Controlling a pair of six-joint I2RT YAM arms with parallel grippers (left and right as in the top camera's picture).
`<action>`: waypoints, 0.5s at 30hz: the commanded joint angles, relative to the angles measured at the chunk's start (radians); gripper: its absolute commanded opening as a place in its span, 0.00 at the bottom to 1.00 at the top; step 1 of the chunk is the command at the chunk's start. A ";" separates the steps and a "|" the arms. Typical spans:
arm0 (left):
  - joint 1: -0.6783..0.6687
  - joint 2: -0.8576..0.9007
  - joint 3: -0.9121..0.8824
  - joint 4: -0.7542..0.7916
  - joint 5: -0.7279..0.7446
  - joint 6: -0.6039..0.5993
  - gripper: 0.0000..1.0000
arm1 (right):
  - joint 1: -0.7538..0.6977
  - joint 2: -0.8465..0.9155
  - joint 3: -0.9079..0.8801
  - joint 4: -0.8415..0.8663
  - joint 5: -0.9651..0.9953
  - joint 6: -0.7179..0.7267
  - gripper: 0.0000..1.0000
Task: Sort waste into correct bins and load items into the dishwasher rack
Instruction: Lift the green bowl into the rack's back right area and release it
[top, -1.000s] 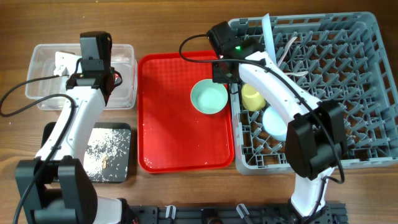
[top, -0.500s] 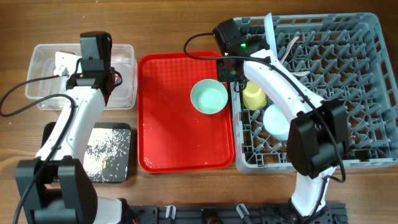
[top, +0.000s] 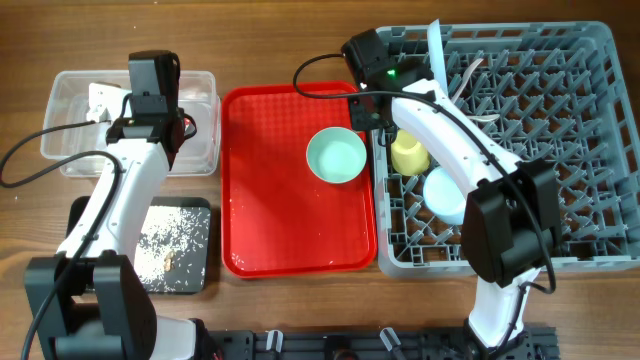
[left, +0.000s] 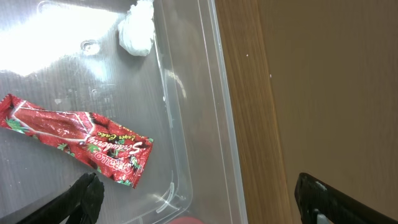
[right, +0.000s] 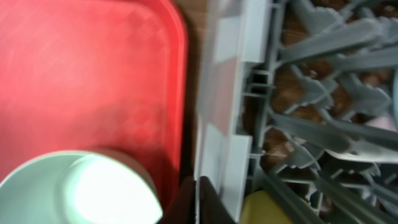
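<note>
My left gripper (top: 152, 72) (left: 199, 199) is open and empty above the clear tub (top: 70, 150) (left: 186, 124). In the tub lie the red snack wrapper (left: 81, 140) and the white scrap (left: 138, 31) (top: 100, 95). My right gripper (top: 365, 108) (right: 198, 199) is shut on nothing, over the left wall of the grey dishwasher rack (top: 590, 60) (right: 224, 93). The mint bowl (top: 336, 156) (right: 68, 186) sits on the red tray (top: 270, 220) just to its left. The yellow cup (top: 408, 155) (right: 273, 208) is in the rack. The blue plate (top: 437, 50) stands on edge there, beside white utensils (top: 478, 118).
The black tray (top: 195, 280) at front left holds beige crumbs (top: 165, 240). A light blue round dish (top: 443, 195) lies in the rack, partly under my right arm. Upright pegs fill the rack. Bare wood lies around the tub.
My right gripper has shifted slightly right, from the red tray's edge to over the rack's left wall. The left arm and the bowl have not moved.
</note>
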 joint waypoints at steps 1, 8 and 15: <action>0.006 -0.003 -0.001 0.002 -0.017 0.019 1.00 | -0.034 -0.014 0.056 -0.045 -0.205 -0.177 0.17; 0.006 -0.003 -0.001 0.002 -0.017 0.019 1.00 | 0.053 -0.049 0.049 -0.150 -0.512 -0.297 0.31; 0.006 -0.003 -0.001 0.002 -0.017 0.019 1.00 | 0.237 -0.021 -0.011 -0.109 -0.259 -0.340 0.47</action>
